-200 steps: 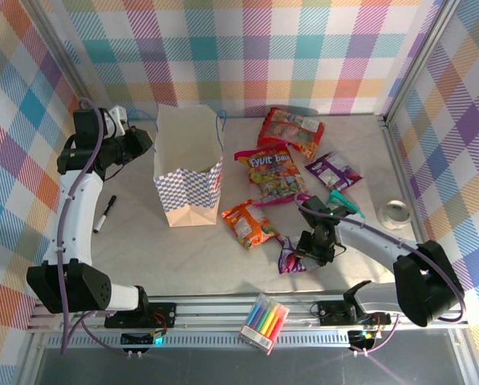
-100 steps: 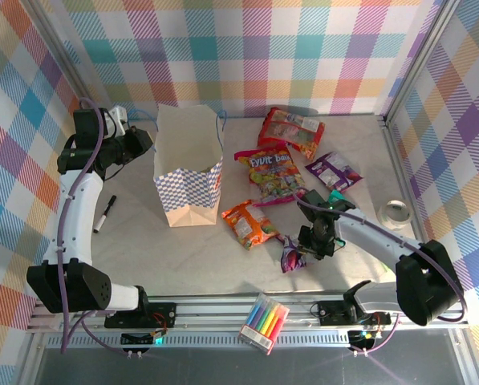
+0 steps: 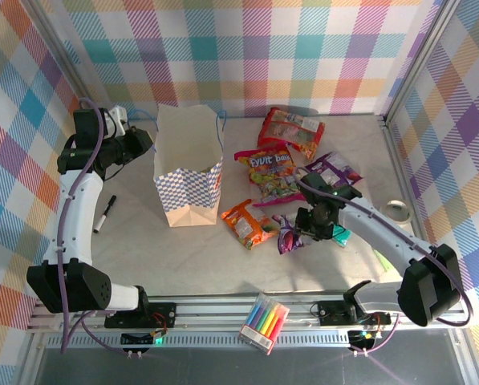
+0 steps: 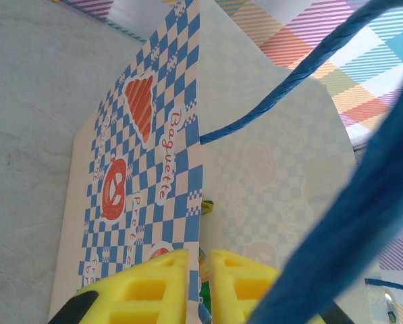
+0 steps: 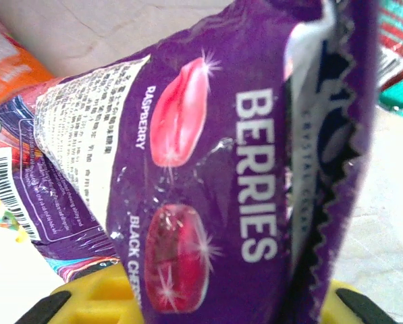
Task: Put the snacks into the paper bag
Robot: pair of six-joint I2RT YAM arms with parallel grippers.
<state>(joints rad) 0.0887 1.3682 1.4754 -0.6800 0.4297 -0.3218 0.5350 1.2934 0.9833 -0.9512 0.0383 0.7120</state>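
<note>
The tan paper bag (image 3: 188,172) with a blue checkered band stands open at the back left. My left gripper (image 3: 140,141) is slightly open beside the bag's left rim; in the left wrist view its yellow fingers (image 4: 142,290) stand apart in front of the paper bag's edge (image 4: 200,223) beside a blue cord handle (image 4: 282,88). My right gripper (image 3: 305,228) is shut on a purple snack packet (image 3: 287,235), which reads "BERRIES" (image 5: 221,169) close up. On the table lie a red packet (image 3: 291,128), a multicolour candy packet (image 3: 275,172), another purple packet (image 3: 333,170), an orange packet (image 3: 249,223) and a teal packet (image 3: 340,237).
A black pen (image 3: 104,213) lies left of the bag. A clear pack of coloured markers (image 3: 265,322) rests on the near rail. A small round clear object (image 3: 397,212) sits by the right wall. Plaid walls close in the table on three sides.
The right gripper closed on the purple packet and carried it up and away from the near edge. The left gripper and the bag stayed put.
</note>
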